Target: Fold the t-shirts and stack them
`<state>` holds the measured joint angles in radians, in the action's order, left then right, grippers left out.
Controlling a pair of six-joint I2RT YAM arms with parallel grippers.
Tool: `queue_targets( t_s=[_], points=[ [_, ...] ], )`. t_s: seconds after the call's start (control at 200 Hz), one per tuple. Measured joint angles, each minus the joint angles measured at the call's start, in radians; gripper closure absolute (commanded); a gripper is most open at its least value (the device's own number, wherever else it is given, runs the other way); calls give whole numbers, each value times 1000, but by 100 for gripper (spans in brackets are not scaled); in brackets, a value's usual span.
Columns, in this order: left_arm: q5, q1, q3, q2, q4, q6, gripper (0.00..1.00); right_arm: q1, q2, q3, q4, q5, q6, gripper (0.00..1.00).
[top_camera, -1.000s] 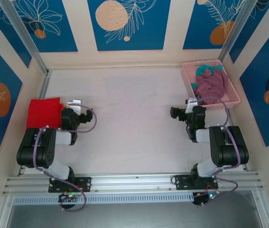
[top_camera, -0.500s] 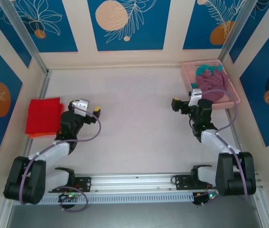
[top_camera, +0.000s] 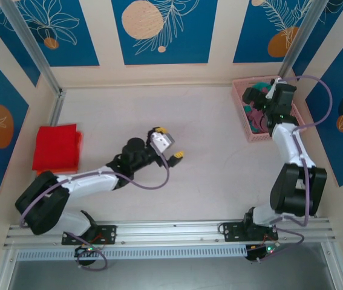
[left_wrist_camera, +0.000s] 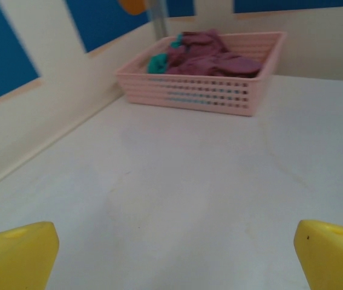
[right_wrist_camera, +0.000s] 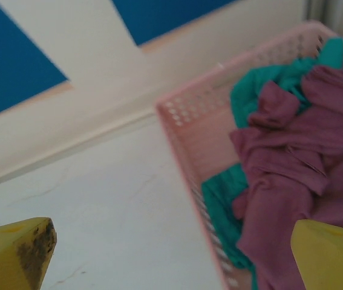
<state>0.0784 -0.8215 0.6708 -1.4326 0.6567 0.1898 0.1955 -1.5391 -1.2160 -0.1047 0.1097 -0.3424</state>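
Yellow-tipped, the left gripper (top_camera: 170,143) has swung away from the folded red tee (top_camera: 55,147) at the left edge to the middle of the table (top_camera: 213,175), jaws wide and empty. Farther right, the right gripper (right_wrist_camera: 171,263), equally wide and empty, has reached the pink basket (right_wrist_camera: 183,121), where the mauve tee (right_wrist_camera: 292,181) lies crumpled over the teal tee (right_wrist_camera: 262,90).

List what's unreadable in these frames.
- Teal cloth t-shirt: right wrist view, mostly buried under the crumpled mauve-pink cloth t-shirt in the pink plastic lattice basket.
- Basket contents: top view, partly covered by the right arm.
- Folded bright red cloth t-shirt: top view, fold layers too small.
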Motion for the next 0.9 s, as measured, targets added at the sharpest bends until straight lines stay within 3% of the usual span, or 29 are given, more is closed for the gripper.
queue_targets(
  t_s=[0.28,0.35,0.4,0.49,0.57,0.725,0.895],
  points=[
    [20,-119,77,-153,43,-14,0,31,-301,-269,-256,76,-21,2],
    [26,-130,82,-164,47,-16,0,31,-367,-323,-313,86,-13,11],
    [27,-134,82,-169,47,-17,0,30,-411,-357,-353,90,-2,23],
    [27,-135,82,-171,47,-23,0,26,-466,-389,-407,97,6,70],
    [26,-135,82,-171,47,-23,0,21,-477,-389,-444,101,11,100],
    [24,-136,82,-171,47,-23,0,7,-438,-389,-451,128,13,100],
    [18,-136,82,-171,47,-23,0,-39,-293,-364,-419,183,24,100]
  ],
)
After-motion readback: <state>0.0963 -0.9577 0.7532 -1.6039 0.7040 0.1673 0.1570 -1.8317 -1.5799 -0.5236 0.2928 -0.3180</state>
